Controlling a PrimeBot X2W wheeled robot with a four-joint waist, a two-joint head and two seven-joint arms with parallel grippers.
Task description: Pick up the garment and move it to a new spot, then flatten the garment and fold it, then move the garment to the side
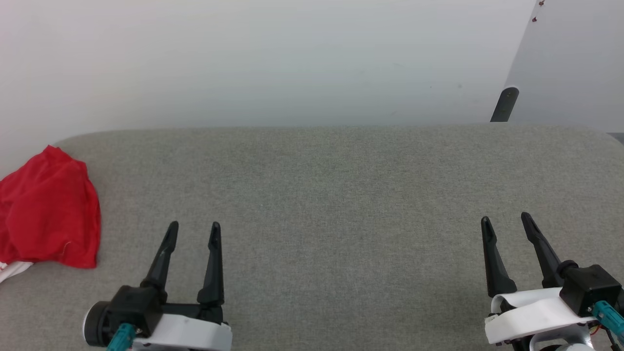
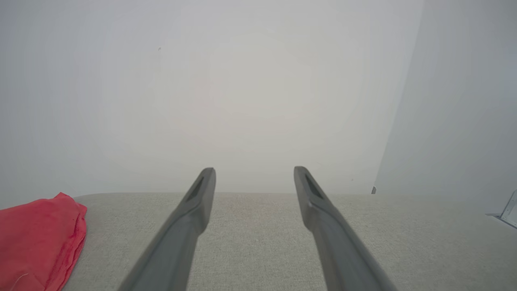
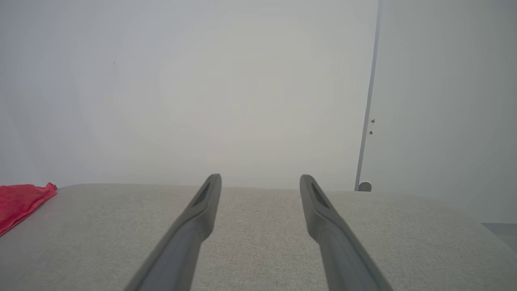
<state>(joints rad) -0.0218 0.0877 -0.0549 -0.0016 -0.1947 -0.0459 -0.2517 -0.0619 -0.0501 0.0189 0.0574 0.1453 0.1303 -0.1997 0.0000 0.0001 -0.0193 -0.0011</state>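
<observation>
Grey woven fabric stretches right across the work surface [image 1: 341,195], broad and padded-looking, with a pale wall [image 1: 292,58] behind it. Over at the far left edge lies the garment [image 1: 48,214], a crumpled bright-red heap with a sliver of white poking out at its lower corner, bunched up and nowhere near flat.

By my reading, nothing of the job is done yet: no pickup, no move to a new spot, no flattening, no fold, no shift to the side. The whole lot lies ahead.

Now the tools. Down at the lower left, the left gripper [image 1: 194,226] sits near the garment but clear of it, fingers spread wide with nothing between them. Well apart on the other side, the right gripper [image 1: 505,218] has its jaws just as wide, holding nothing.

Both wrist views look along parted fingers over the cloth toward the wall, with the red heap off to the left. My guess is the left arm is better placed for the first grab.
</observation>
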